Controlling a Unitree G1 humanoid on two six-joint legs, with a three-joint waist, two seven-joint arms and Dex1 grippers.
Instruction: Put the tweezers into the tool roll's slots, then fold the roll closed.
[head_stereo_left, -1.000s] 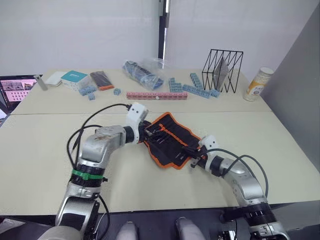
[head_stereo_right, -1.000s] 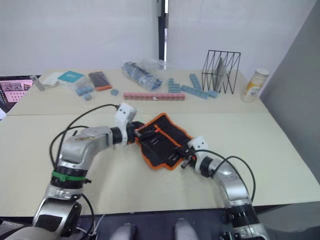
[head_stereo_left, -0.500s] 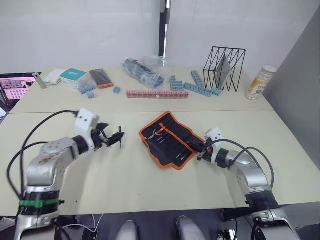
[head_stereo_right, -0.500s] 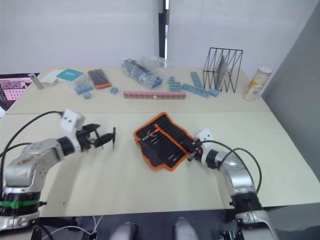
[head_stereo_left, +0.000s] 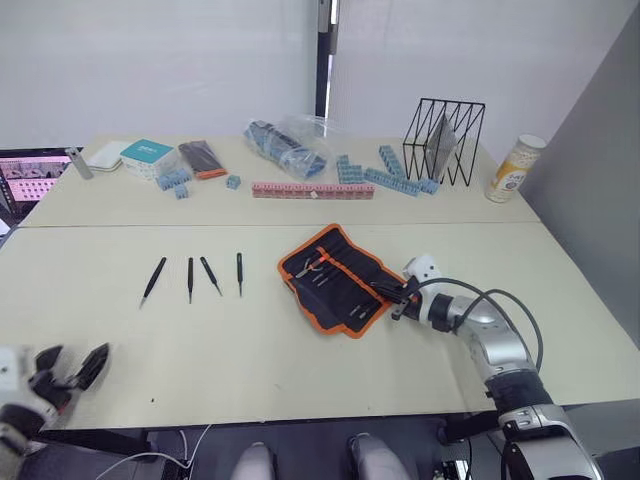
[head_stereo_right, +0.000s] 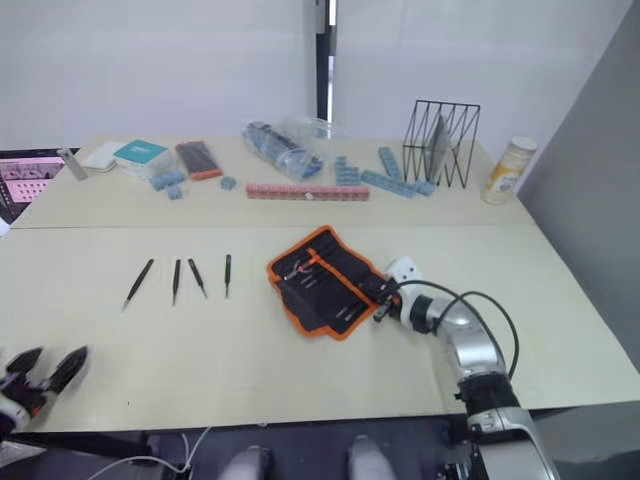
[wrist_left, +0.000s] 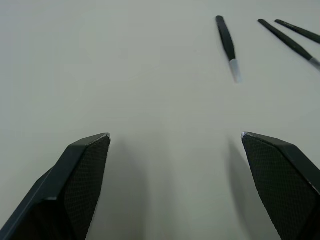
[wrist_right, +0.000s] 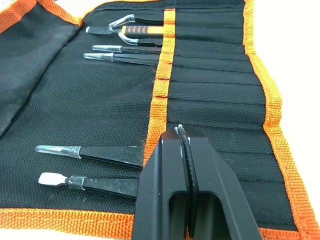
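Observation:
The tool roll (head_stereo_left: 335, 278) lies open at the table's middle, black with orange binding. Several tools (wrist_right: 112, 156) sit in its slots (wrist_right: 215, 107), their tips with clear caps; other slots hold nothing. Several slim black tweezers (head_stereo_left: 190, 279) lie in a row on the table left of the roll, also in the left wrist view (wrist_left: 227, 42). My right gripper (wrist_right: 182, 131) is shut, its tips over the roll's slot side by the right edge (head_stereo_left: 386, 294). By the table's front left corner, my left gripper (head_stereo_left: 70, 362) stands open and holds nothing, well short of the tweezers.
Along the table's back lie blue blocks (head_stereo_left: 385, 175), a pink block strip (head_stereo_left: 312, 189), a plastic bag of blocks (head_stereo_left: 287, 145), a black wire rack (head_stereo_left: 443, 140), a bottle (head_stereo_left: 511, 168), small boxes (head_stereo_left: 150, 155) and a dark orange-ended case (head_stereo_left: 203, 159). A laptop (head_stereo_left: 30, 180) stands far left.
My left arm has drawn back from mid-table to the front left corner, gripper open. Several tweezers now lie in a row left of the roll. The right gripper stays at the roll's right edge.

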